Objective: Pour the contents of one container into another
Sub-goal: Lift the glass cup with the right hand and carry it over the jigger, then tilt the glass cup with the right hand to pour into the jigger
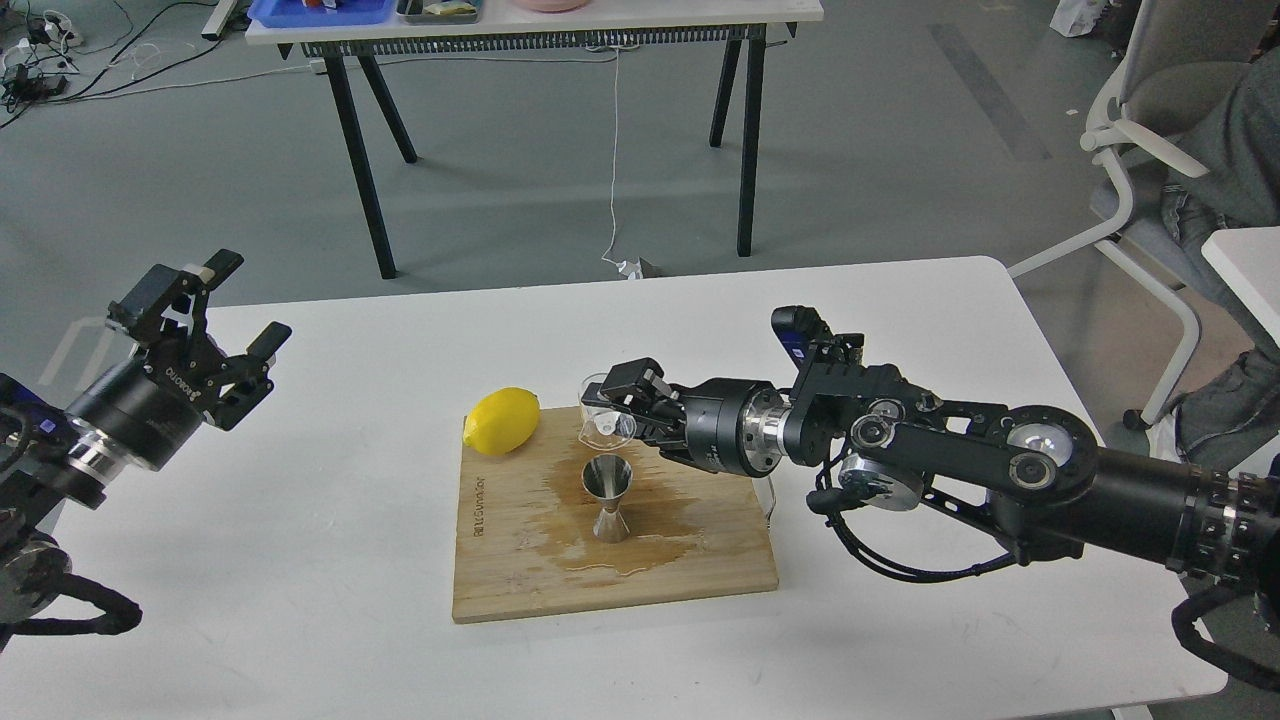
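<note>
Presently, in the head view, the right gripper is holding the glass cup between its fingers, closed on the cup's wall, above the far part of the wet wooden board. The cup is sitting tipped, its lip pointing down and toward the jigger, which is standing upright on the board, mouth open upward, in a brown puddle. The lip is hanging just above and slightly behind the jigger's mouth; the two are apart. Whether liquid is running, or any is left in the cup, cannot be told.

The right arm is lying nearly level, reaching in from the right, so its long axis is running across the board toward the cup. The left gripper is idling well apart at the table's left edge, fingers spread wide, holding nothing. A lemon is resting at the board's far left corner, clear of the pour.

Judgement: the pour depends on the lip staying over the jigger's mouth; the puddle suggests spillage risk.
</note>
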Robot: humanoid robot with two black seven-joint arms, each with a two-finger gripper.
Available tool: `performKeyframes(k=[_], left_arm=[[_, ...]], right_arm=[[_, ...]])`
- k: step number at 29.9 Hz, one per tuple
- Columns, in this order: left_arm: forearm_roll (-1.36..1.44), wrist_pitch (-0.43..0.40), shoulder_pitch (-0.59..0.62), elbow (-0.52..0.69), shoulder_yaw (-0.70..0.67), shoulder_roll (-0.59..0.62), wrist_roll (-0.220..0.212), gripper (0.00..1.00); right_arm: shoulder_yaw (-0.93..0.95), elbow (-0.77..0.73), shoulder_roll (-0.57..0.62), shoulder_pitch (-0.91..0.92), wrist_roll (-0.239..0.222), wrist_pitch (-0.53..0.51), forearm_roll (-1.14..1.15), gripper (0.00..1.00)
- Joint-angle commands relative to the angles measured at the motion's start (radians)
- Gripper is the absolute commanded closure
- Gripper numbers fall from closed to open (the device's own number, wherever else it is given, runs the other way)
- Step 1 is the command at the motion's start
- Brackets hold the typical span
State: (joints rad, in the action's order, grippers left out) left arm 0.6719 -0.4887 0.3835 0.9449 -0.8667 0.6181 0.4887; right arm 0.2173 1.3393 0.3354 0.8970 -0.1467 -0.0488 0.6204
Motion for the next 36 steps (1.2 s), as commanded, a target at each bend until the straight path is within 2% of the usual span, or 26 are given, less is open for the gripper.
performKeyframes(k=[1,9,14,36], left_arm=[[0.000,0.000,0.000,0.000,0.000,0.000,0.000,0.01],[0.000,0.000,-0.002,0.000,0.000,-0.001,0.000,0.01],[0.000,0.000,-0.003,0.000,0.000,-0.001,0.000,0.01],[0.000,0.000,-0.003,-0.001,0.000,-0.001,0.000,0.01]], right_arm=[[-0.001,0.000,0.001,0.000,0.019,0.000,0.025,0.62],[-0.029,0.000,-0.003,0.013,0.035,0.000,0.085,0.62],[-0.056,0.000,-0.001,0.028,0.084,-0.014,0.096,0.62],[-0.084,-0.002,0.014,0.031,0.142,-0.037,0.269,0.62]])
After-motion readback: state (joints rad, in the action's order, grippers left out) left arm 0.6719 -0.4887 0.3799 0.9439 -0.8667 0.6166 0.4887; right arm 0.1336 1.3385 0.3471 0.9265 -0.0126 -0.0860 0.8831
